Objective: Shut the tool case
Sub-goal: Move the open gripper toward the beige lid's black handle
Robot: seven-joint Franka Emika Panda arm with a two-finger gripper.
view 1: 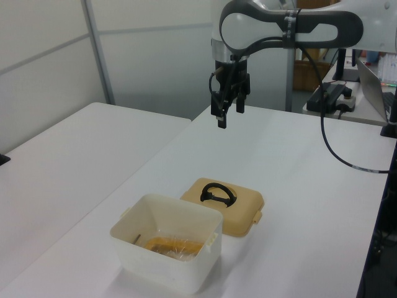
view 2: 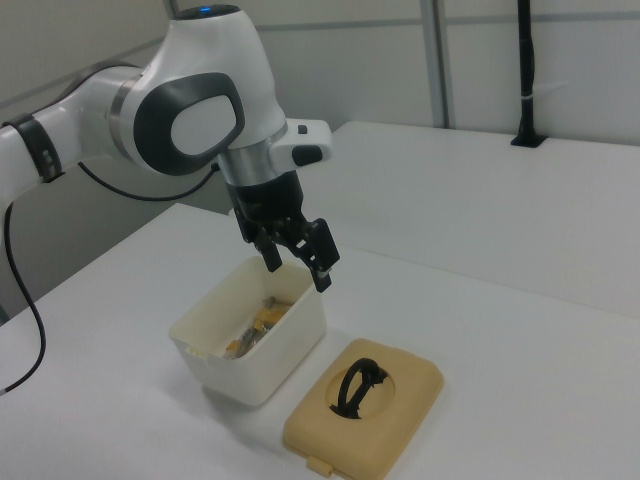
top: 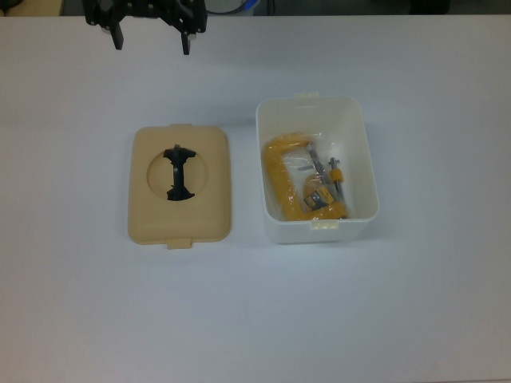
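While the gripper (top: 152, 42) is held above the white table (top: 415, 303) with its 2 fingers spread apart and nothing between them, the tool case is seen in 2 parts below. The beige lid (top: 180, 185) lies flat, black handle (top: 179, 173) up, well below the jaws. The white tub (top: 316, 169) stands open just beside it, yellow clamp (top: 291, 182) inside.

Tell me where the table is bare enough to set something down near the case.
Bare table runs below the beige lid and white tub in the top view, and on the top view's left of the lid and right of the tub. The strip between lid and tub is narrow. The open claw hangs over the top edge.
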